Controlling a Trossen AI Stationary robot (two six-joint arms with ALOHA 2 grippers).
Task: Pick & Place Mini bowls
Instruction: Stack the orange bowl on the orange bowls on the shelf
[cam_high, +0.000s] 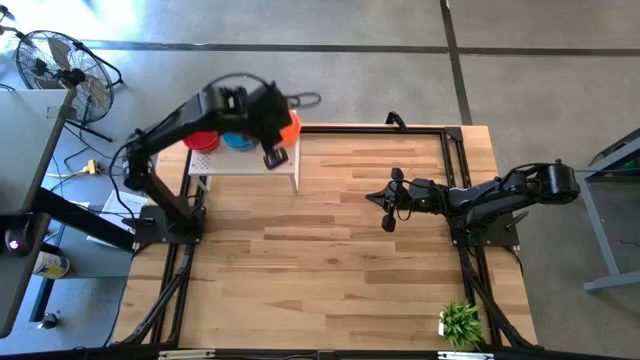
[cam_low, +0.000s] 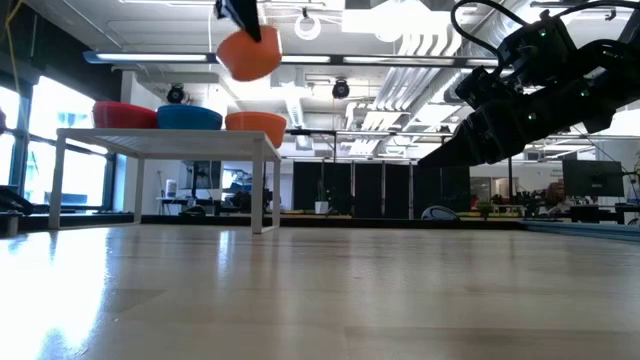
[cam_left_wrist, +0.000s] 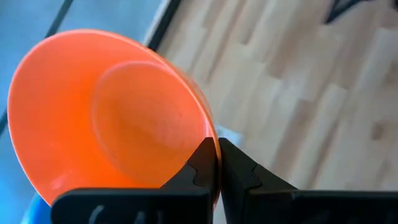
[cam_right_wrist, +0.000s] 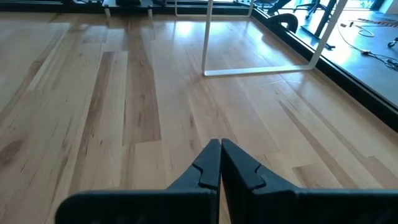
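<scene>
An orange bowl (cam_low: 248, 53) hangs in the air above the white stand (cam_low: 170, 140), tilted on its side, its rim pinched between the fingers of the left gripper (cam_left_wrist: 216, 163). You see it in the low view directly over another orange bowl (cam_low: 256, 122) that sits on the stand's top at the end nearest the table's middle. Beside that one sit a blue bowl (cam_low: 189, 117) and then a red bowl (cam_low: 125, 114), in a row. The open wood table (cam_high: 330, 240) lies below and toward the right arm from the held bowl, but you would likely lower the bowl straight down onto the other orange one. The right gripper (cam_right_wrist: 220, 163) waits low over the table, fingers pressed together, holding nothing, well apart from the stand.
</scene>
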